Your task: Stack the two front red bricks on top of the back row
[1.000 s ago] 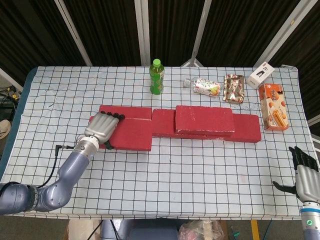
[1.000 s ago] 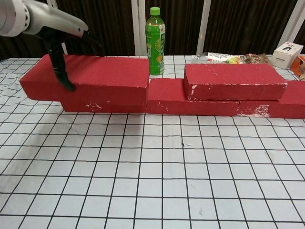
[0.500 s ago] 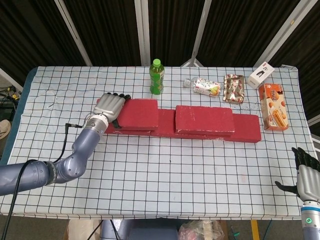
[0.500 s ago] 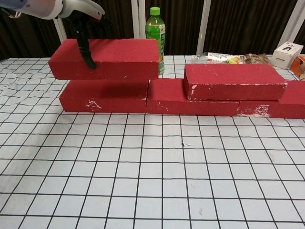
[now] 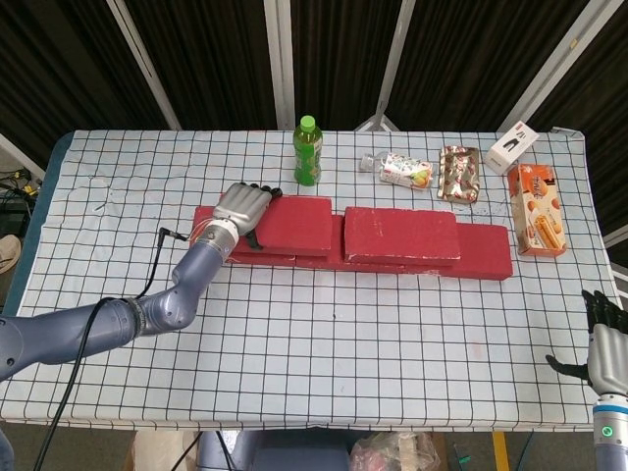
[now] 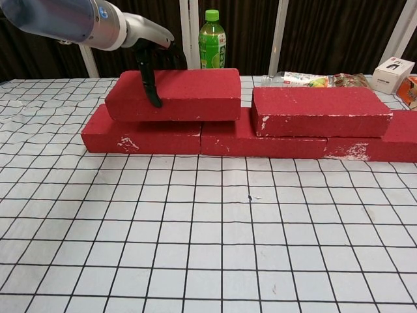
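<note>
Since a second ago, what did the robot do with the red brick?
The left hand kept hold of the red brick, carried it to the right and lowered it onto the back row, close beside the second stacked brick. That brick, the green bottle and the snacks stayed put; the right hand barely shifted.
</note>
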### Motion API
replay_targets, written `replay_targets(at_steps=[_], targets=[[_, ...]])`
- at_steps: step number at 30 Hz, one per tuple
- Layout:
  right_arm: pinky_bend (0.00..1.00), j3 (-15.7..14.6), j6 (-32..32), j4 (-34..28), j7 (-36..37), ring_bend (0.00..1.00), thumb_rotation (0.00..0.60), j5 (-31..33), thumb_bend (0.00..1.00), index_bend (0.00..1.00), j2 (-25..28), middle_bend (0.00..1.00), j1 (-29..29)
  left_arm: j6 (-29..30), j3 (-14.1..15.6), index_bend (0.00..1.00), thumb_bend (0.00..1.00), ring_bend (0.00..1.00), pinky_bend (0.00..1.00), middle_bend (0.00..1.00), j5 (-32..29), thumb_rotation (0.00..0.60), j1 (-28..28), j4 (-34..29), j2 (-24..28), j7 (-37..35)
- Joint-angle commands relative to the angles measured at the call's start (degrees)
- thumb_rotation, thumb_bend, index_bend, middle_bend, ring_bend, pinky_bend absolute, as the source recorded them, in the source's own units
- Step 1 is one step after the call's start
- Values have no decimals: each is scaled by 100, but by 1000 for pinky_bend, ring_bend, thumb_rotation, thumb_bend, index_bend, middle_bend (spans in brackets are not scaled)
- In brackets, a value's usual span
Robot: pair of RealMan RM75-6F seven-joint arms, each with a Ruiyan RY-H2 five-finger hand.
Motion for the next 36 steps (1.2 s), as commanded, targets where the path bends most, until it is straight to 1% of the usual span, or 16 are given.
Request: replay_targets(at_steps=[1,12,23,36], targets=[[0,3,-23,14,3,0,600,10,153,0,2,0,6,-1,105,179,96,186,311,181,-3,600,-82,105,-84,-71],[0,3,-28,19,26,0,600,-7,153,0,20,0,-13,10,229,175,96,187,311,181,-35,600,-242,137,-125,-326],[0,6,-37,14,5,0,600,1,154,0,15,0,-13,55,435,172,96,187,310,180,-198,600,-449,219,-204,-354],[0,13,-44,24,13,0,600,14,154,0,28,0,-24,41,568,169,96,187,311,180,-232,600,-586,404,-397,-431]])
